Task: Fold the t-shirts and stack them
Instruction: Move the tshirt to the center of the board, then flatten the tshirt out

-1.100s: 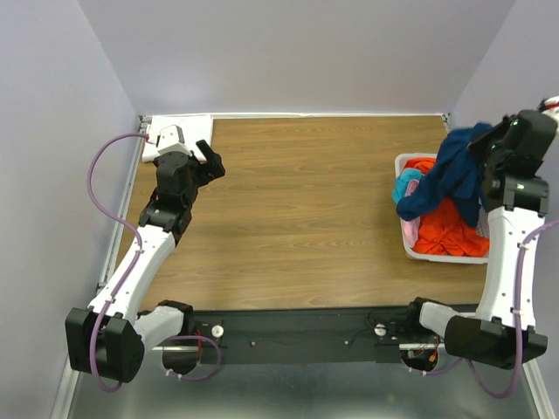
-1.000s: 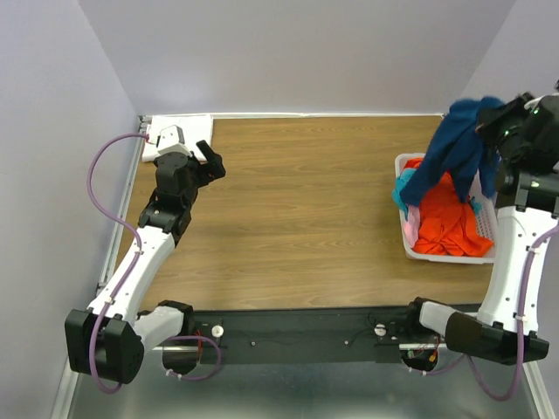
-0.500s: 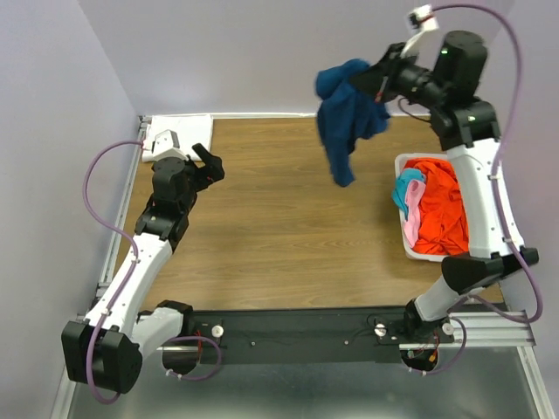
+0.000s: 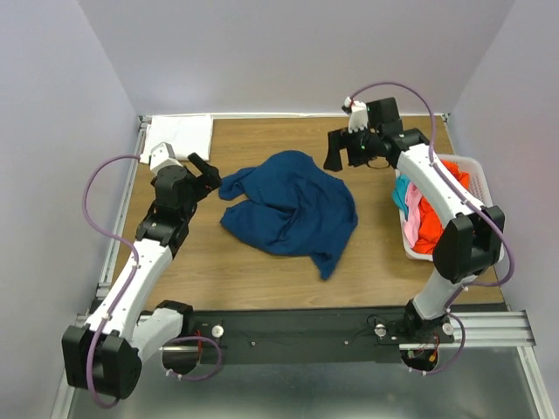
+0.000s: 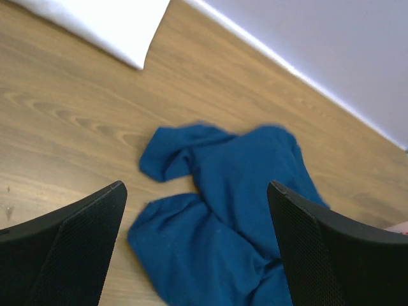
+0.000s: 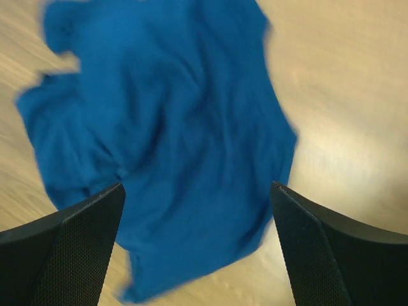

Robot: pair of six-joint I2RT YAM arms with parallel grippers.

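A large blue t-shirt (image 4: 288, 211) lies crumpled in the middle of the wooden table, with no print showing. My right gripper (image 4: 335, 150) hovers open just behind its far right edge, holding nothing. In the right wrist view the blue t-shirt (image 6: 162, 137) is spread below the open right gripper (image 6: 196, 191). My left gripper (image 4: 205, 172) is open at the shirt's left edge. In the left wrist view the blue t-shirt (image 5: 233, 210) lies ahead of the open left gripper (image 5: 196, 191). A white t-shirt (image 4: 182, 135) lies flat in the back left corner. Orange (image 4: 430, 227), teal (image 4: 403, 194) and pink (image 4: 410, 230) t-shirts sit in the basket.
The white slatted basket (image 4: 470, 166) stands at the table's right edge, under my right arm's forearm. The white t-shirt (image 5: 95, 22) shows at the top left of the left wrist view. Grey walls close in the back and sides.
My right arm swung the blue t-shirt from above the basket leftward over the table and let go; it now lies on the table. The left arm barely shifted.
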